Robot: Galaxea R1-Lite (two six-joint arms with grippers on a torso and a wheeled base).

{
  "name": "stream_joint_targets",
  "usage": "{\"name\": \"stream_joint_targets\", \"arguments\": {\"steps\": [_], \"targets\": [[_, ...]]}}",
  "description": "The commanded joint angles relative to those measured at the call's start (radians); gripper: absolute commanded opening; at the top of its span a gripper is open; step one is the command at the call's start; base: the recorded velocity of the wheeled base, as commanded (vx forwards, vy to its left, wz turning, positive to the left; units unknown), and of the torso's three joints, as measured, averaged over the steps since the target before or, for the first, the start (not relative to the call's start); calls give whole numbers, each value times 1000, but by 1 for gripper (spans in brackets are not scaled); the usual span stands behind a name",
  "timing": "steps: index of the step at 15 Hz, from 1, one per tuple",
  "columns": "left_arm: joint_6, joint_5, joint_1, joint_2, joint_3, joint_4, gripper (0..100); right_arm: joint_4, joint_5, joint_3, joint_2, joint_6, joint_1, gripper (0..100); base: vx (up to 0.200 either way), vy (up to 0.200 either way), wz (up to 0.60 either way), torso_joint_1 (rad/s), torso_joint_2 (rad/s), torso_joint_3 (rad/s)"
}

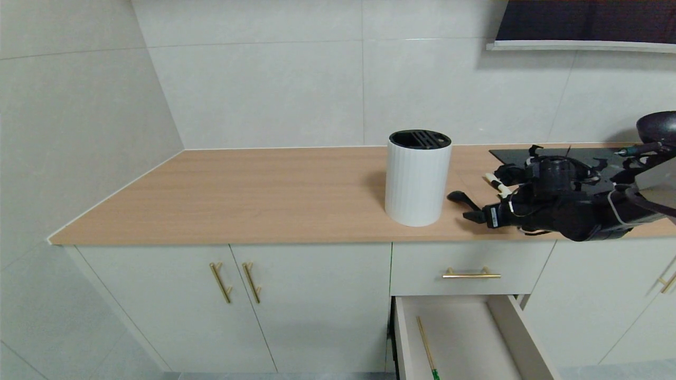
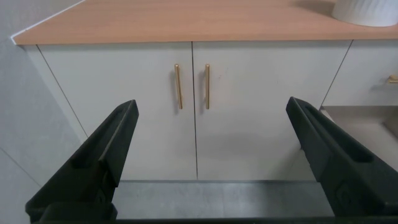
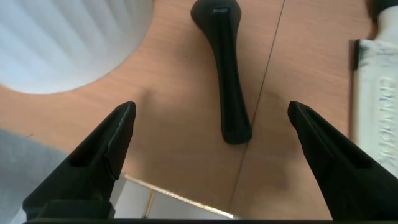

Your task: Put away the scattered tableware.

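The left gripper (image 2: pixel 211 109), fingers spread wide, faces two pale cabinet doors (image 2: pixel 249 112) with slim brass pulls under the front edge of a smooth wood-grain counter (image 1: pixel 237 195), which runs broad from the tiled corner to a white ribbed cylindrical holder (image 1: pixel 417 182) with a black slotted top. Just right of it a black rounded handle (image 3: pixel 229 81) lies flat near the counter's front edge, the right gripper (image 3: pixel 211 112) above it with fingers wide apart, straddling it. Below, a pale drawer (image 1: pixel 509 327) stands pulled out, a thin wooden chopstick (image 1: pixel 425 345) inside.
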Motion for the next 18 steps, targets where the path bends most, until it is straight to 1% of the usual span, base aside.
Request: {"name": "stream_joint_targets", "arguments": {"steps": [1, 4, 8, 9, 18], "targets": [[0, 0, 0, 0, 0, 0, 100, -11, -1, -25, 52, 1, -1, 100, 0, 0, 0, 0, 0, 0], [0, 0, 0, 0, 0, 0, 100, -14, 1, -45, 63, 27, -4, 100, 0, 0, 0, 0, 0, 0], [0, 0, 0, 0, 0, 0, 100, -14, -1, -60, 80, 29, -4, 100, 0, 0, 0, 0, 0, 0], [0, 0, 0, 0, 0, 0, 100, -13, -1, -60, 81, 27, -4, 0, 0, 0, 0, 0, 0, 0], [0, 0, 0, 0, 0, 0, 100, -2, -11, -68, 84, 29, -1, 0, 0, 0, 0, 0, 0, 0]]}}
